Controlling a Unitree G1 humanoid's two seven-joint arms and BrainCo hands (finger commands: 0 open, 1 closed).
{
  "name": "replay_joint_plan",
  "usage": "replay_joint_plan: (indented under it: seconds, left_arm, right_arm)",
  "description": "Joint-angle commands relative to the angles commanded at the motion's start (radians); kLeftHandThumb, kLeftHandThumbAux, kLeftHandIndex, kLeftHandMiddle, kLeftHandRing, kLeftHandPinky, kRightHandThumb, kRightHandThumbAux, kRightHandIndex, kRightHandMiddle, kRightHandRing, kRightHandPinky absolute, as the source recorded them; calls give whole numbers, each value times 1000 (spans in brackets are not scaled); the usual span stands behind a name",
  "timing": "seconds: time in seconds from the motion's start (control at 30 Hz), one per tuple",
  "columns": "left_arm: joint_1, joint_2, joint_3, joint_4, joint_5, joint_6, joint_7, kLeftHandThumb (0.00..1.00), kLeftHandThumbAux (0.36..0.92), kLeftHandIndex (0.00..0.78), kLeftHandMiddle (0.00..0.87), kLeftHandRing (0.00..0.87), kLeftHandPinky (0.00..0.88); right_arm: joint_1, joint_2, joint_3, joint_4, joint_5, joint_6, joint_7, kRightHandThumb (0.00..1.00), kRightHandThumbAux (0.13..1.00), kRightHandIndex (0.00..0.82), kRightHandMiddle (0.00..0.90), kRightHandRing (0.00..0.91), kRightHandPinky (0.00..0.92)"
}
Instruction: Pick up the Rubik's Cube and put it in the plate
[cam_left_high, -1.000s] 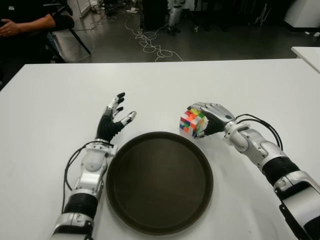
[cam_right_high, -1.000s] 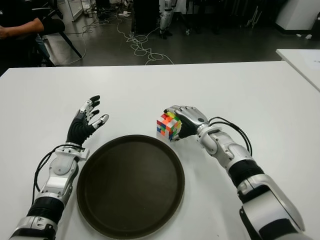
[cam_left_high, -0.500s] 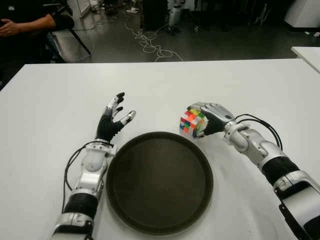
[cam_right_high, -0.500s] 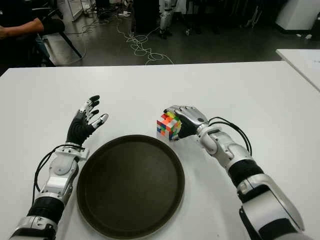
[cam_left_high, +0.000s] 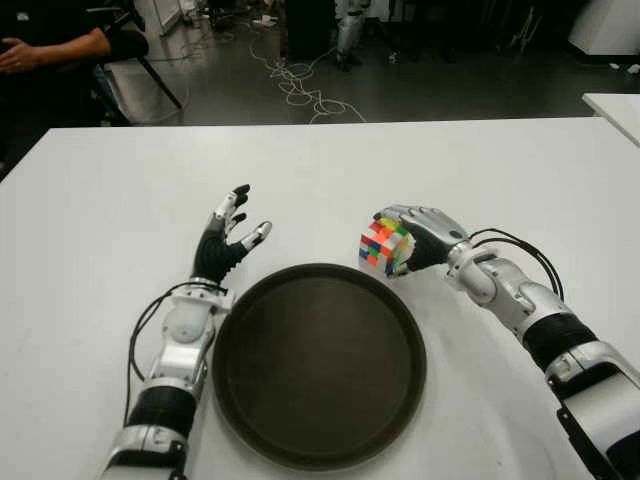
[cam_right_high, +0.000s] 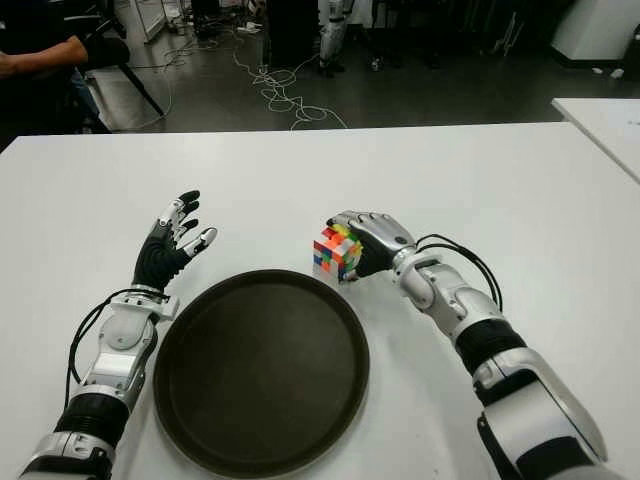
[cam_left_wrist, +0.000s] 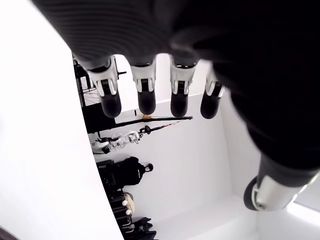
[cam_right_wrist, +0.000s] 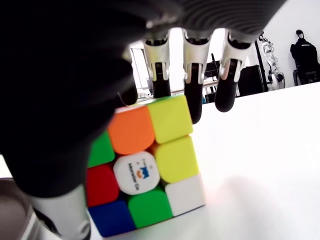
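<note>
The right hand (cam_left_high: 425, 238) grips the Rubik's Cube (cam_left_high: 385, 244) at the plate's (cam_left_high: 318, 365) one o'clock; it should lift clear of the rim before crossing. The left hand (cam_left_high: 226, 240) shows at ten o'clock, fingers spread.

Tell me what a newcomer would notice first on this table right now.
The bright Rubik's Cube stands out, wrapped by the right hand on the white table, just past the far right rim of the plate. Next comes the big dark round plate, with nothing in it, near the robot. The left hand shows beside the plate's left edge, fingers spread, holding nothing.
</note>
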Motion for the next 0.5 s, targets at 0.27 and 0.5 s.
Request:
replay_joint_plan:
  seconds: [0.27,0.5]
  left_arm:
    - [2,-2,-3,-4,4,-6,2,0,620,59,96,34,0]
    - [5,-7,-1,-13,2,5,5,0,634,59,101,41,7]
  right_arm:
    - [1,3,2,7,6,-25,-5,0,803,211,214,236,257]
    - [-4,-3,13,10,-13,-54,-29,0,808,209,216,234,255]
